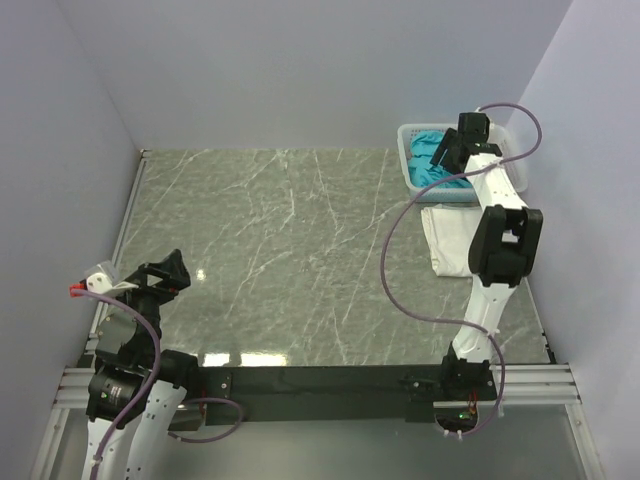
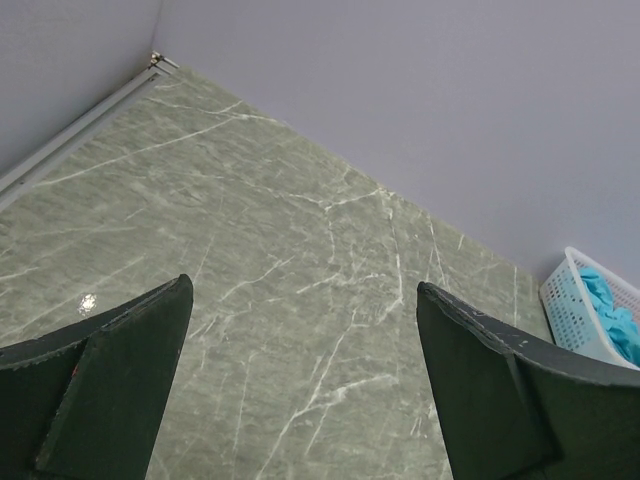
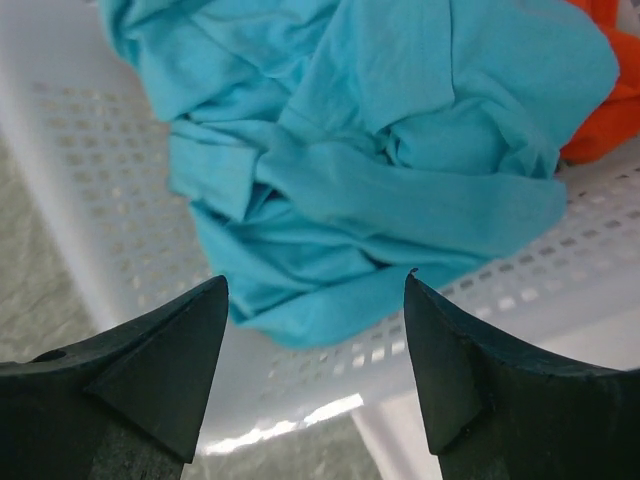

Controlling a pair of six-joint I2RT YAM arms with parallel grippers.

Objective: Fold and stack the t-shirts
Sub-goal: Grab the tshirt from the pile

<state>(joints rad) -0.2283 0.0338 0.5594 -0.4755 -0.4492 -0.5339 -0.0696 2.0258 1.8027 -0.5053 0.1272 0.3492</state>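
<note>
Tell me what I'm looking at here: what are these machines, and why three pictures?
Two robot arms are bolted to the near edge of a table. One picture looks down from above; the other two come from cameras on each wrist, so the dark wedges are gripper fingers. The left gripper is open over bare table, holding nothing. The right gripper is open above a basket, holding nothing. In the basket lies a crumpled teal shirt with an orange shirt beside it. A white shirt lies on the table by the basket.
</note>
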